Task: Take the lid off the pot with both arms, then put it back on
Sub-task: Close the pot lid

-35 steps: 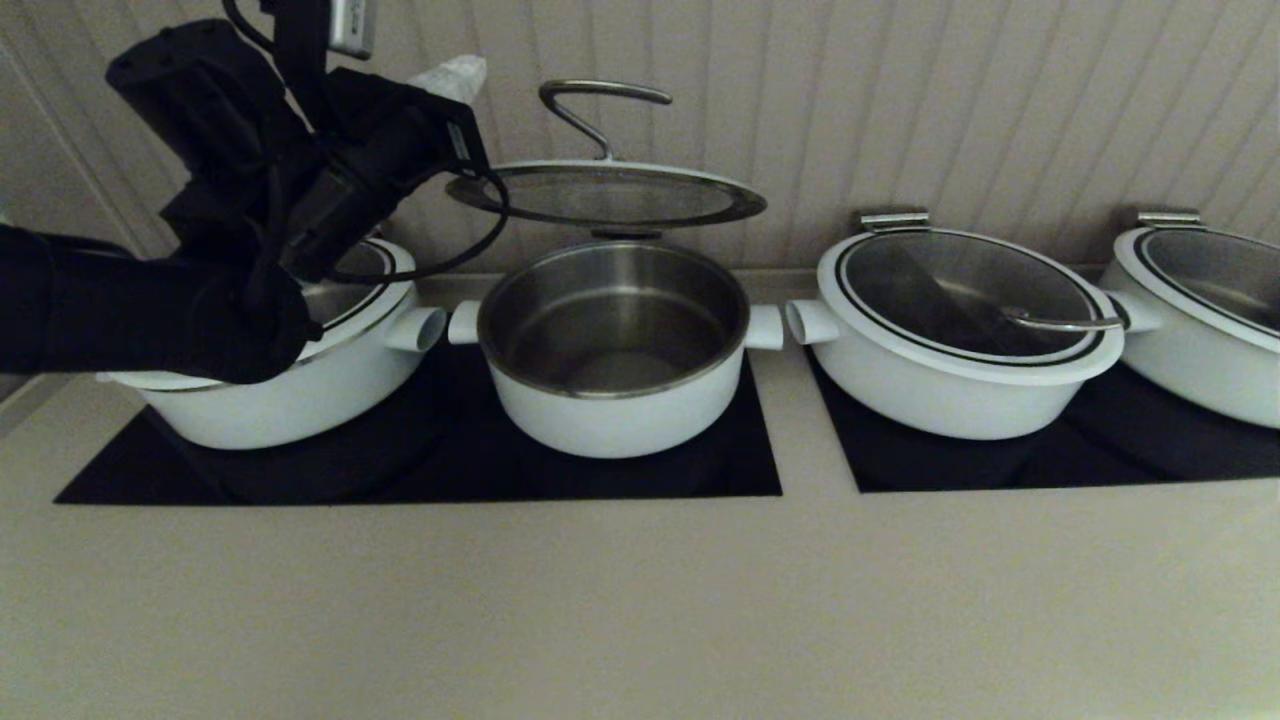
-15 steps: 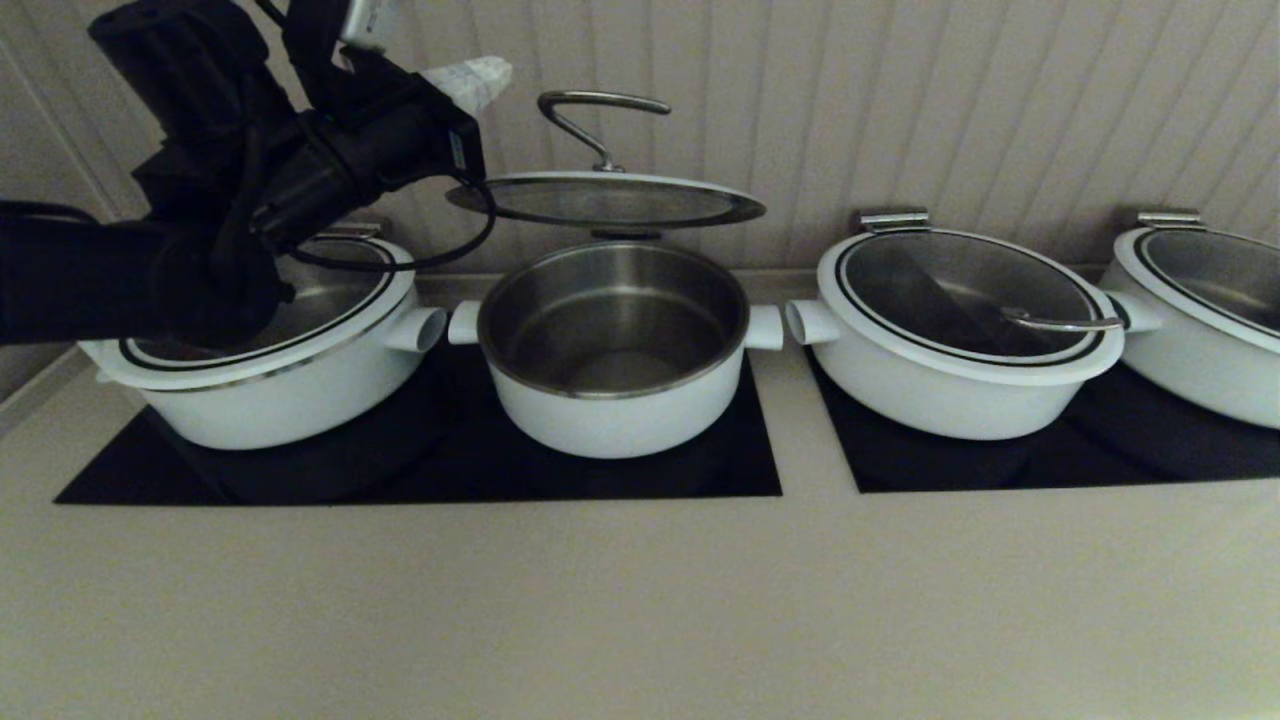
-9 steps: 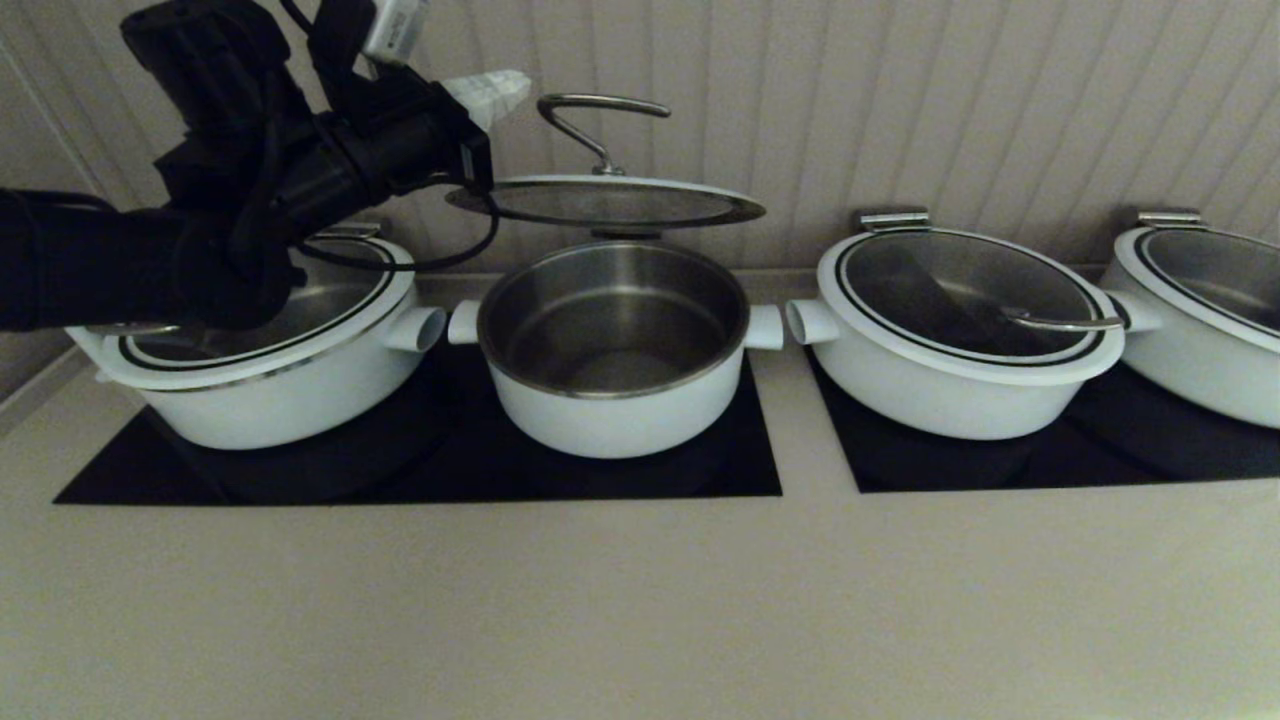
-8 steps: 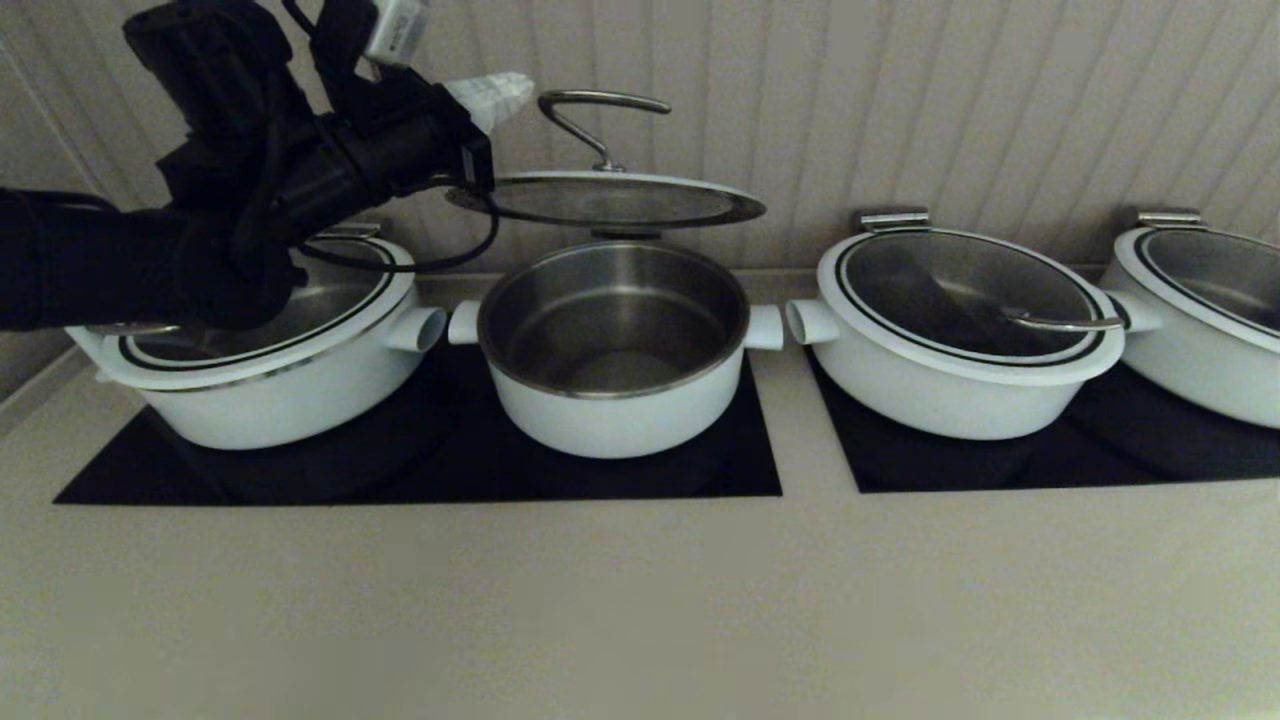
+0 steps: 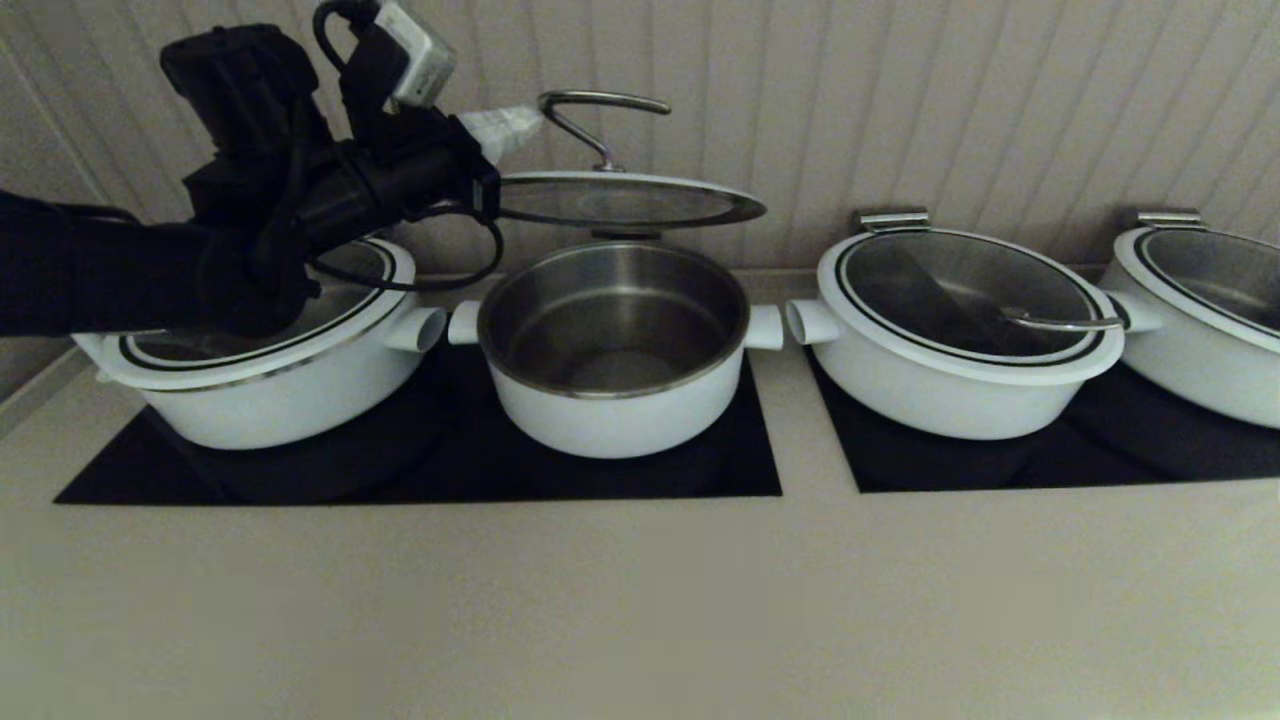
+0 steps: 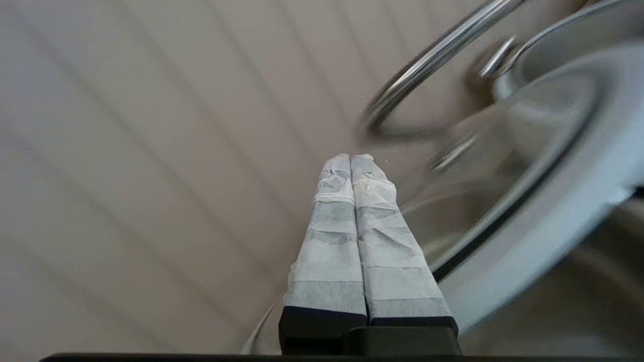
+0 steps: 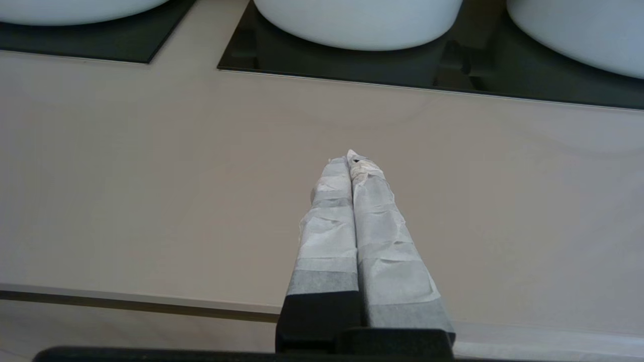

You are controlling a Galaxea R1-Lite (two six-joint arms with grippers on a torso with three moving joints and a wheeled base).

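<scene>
An open white pot [image 5: 615,345] with a steel inside stands on the left black cooktop. Its glass lid [image 5: 620,200] stands raised above the pot's back, tilted open, with a curved steel handle [image 5: 600,110] on top. My left gripper [image 5: 525,118] is shut and empty, its taped fingertips right beside the left end of the handle, above the lid's left edge. In the left wrist view the gripper [image 6: 350,158] points at the handle's end [image 6: 432,55], just short of it. My right gripper [image 7: 350,160] is shut and empty, low over the counter, out of the head view.
A lidded white pot [image 5: 270,350] stands under my left arm. Another lidded pot [image 5: 960,335] stands right of the open one and a third [image 5: 1205,310] at the far right. The ribbed wall [image 5: 950,110] is close behind. Beige counter [image 5: 640,600] spreads in front.
My left gripper has come down a little from over the left pot and moved right, to the left end of the lid's handle. The lid has sunk slightly; the pots have not moved.
</scene>
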